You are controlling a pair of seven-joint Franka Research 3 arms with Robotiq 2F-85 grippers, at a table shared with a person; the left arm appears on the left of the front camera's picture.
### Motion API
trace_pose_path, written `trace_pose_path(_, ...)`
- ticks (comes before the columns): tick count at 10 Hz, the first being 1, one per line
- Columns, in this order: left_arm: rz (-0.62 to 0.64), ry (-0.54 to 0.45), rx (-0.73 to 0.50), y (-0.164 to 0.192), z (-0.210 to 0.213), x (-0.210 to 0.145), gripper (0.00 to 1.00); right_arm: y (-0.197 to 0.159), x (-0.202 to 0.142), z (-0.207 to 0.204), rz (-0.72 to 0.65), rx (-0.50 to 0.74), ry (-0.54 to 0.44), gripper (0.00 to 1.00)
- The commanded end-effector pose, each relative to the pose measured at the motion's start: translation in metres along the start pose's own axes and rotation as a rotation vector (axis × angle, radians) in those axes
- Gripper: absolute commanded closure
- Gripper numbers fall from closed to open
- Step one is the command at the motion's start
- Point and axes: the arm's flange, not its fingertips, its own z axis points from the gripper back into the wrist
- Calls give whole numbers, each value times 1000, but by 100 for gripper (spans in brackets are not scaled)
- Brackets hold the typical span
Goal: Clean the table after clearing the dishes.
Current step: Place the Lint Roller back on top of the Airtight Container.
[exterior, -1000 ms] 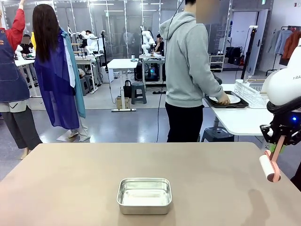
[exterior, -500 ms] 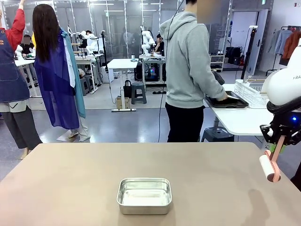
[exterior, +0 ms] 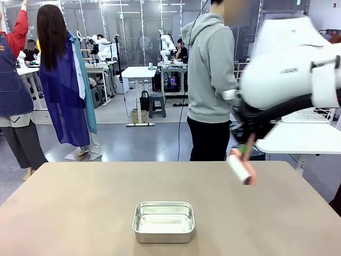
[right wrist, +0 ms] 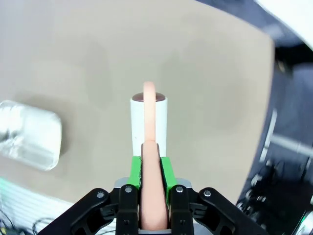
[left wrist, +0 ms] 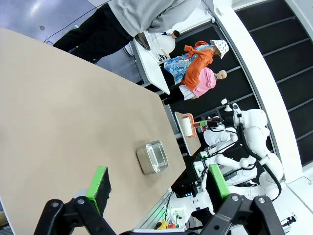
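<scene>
The beige table (exterior: 74,202) fills the foreground. My right gripper (exterior: 248,142) hangs over its far right part, shut on the pink handle of a lint roller (exterior: 241,169) whose white roll points down at the tabletop without touching it. From the right wrist, the green pads (right wrist: 135,171) clamp the handle, and the roller (right wrist: 148,120) hovers above bare table (right wrist: 210,88). My left gripper (left wrist: 159,183) is open and holds nothing, high above the table's near side, with the roller (left wrist: 187,126) far off. The dishes are hidden behind my right arm.
A small rectangular steel pan (exterior: 163,221) sits near the table's front middle, to the left of the roller (right wrist: 29,142). A person in a grey hoodie (exterior: 210,80) stands beyond the far edge, back turned, at a white side table (exterior: 290,140).
My right arm has swung from the picture's right edge leftward and out over the table, carrying the lint roller. It now covers part of the side table where the person was setting down a tray.
</scene>
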Motion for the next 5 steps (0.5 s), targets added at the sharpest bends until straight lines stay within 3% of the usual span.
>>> trace_pose_path(1,-1,11,-5,-4,4,-1,0,48,6,11,297,114,8,79)
trace_pose_path(3,-1,11,-5,-4,4,-1,0,106,-4,18,608,242,17,79)
trace_pose_path(5,-1,11,-5,-4,4,-1,0,139,-2,11,906,247,-8,79)
